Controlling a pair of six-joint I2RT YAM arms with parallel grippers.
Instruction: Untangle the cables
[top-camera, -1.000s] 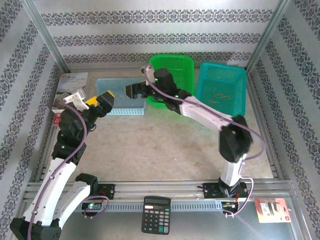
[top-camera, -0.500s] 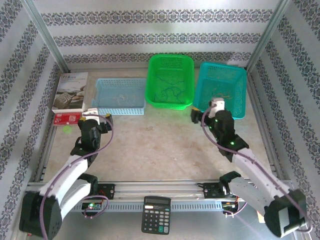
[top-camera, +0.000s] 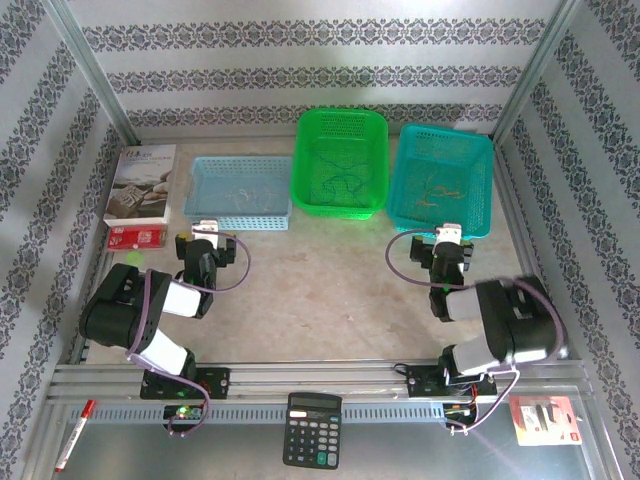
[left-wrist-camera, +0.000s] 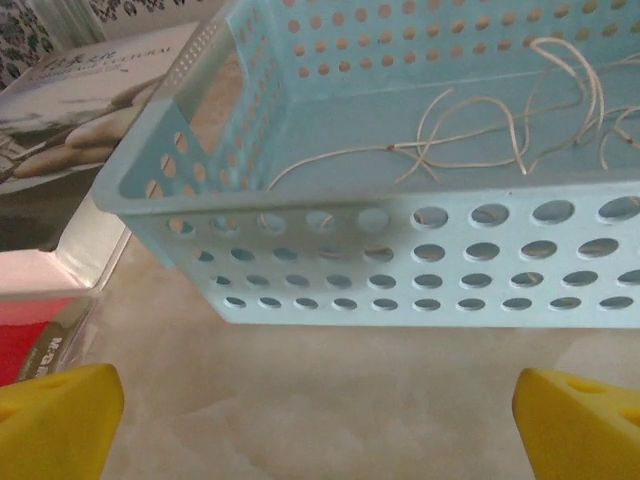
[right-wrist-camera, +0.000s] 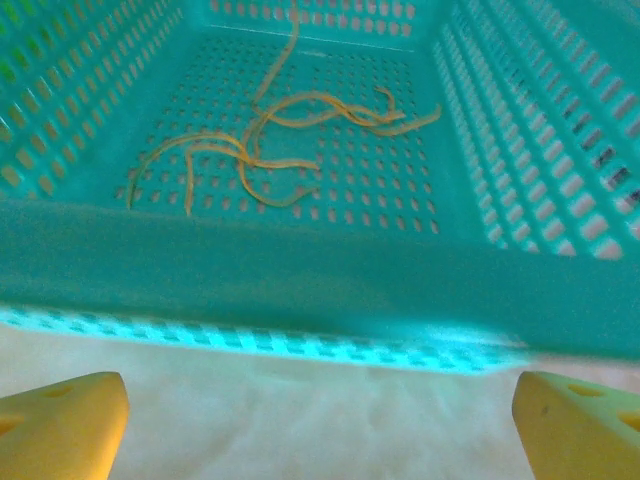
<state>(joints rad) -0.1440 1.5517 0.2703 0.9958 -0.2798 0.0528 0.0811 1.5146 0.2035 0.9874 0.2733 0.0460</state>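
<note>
Inside the teal basket (right-wrist-camera: 300, 275), thin tan cables (right-wrist-camera: 280, 162) lie loosely curled.

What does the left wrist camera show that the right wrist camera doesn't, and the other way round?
Left wrist: a light blue basket holding white cables, with a book and a red packet to its left.
Right wrist: a teal basket holding yellowish-tan cables.
Both: the arm's own gripper, left gripper or right gripper, open and empty over the pale table, facing a basket's near wall.
</note>
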